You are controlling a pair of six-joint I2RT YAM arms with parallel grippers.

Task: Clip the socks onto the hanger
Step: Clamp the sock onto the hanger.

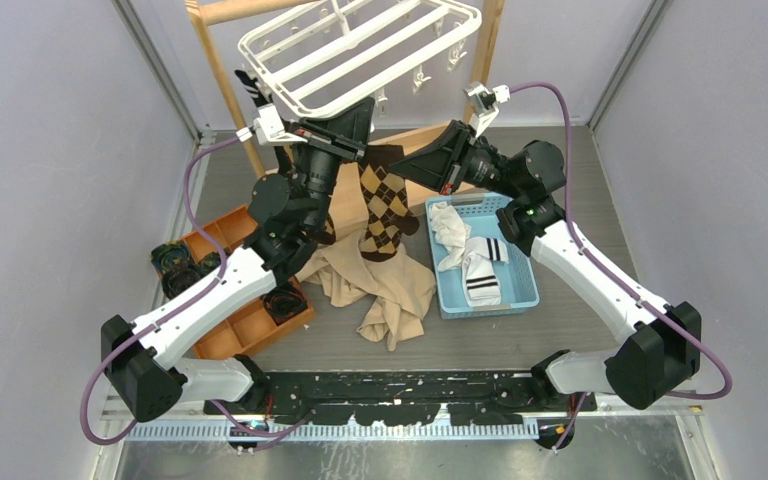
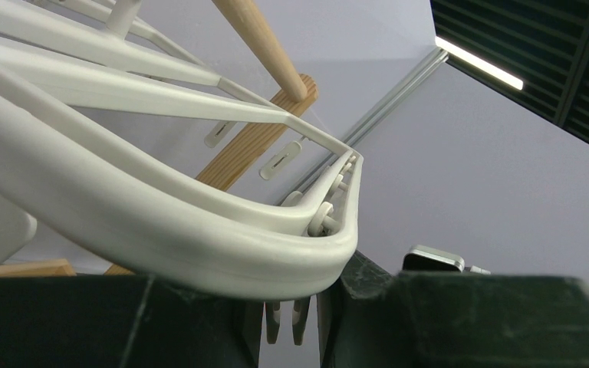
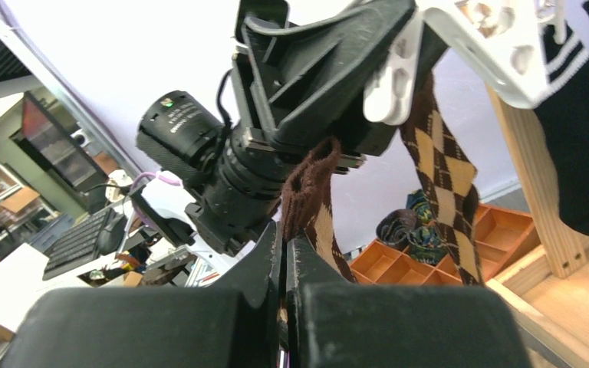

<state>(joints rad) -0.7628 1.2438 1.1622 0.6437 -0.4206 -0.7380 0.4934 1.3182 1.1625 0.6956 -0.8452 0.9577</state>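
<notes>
A: Where's the sock [image 1: 385, 205]?
B: Hanging vertical, cuff up, under the hanger's [image 1: 360, 45] near rim. The right gripper [image 3: 285, 245] pinches the cuff, fully closed; the left gripper [image 2: 295, 307] squeezes a clip [image 3: 387, 80]. Cloth [image 1: 390, 290] below, basket [image 1: 530, 290] right.

hanger [image 1: 360, 50] behind cloth [image 1: 385, 295] | basket [image 1: 490, 308] right of cloth | tray [image 1: 245, 330] left of cloth

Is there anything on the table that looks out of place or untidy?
Yes, one thing. The beige cloth lies crumpled on the bare table, between the orange tray and the blue basket. It sits in no container, unlike the white socks, which are in the basket.
</notes>
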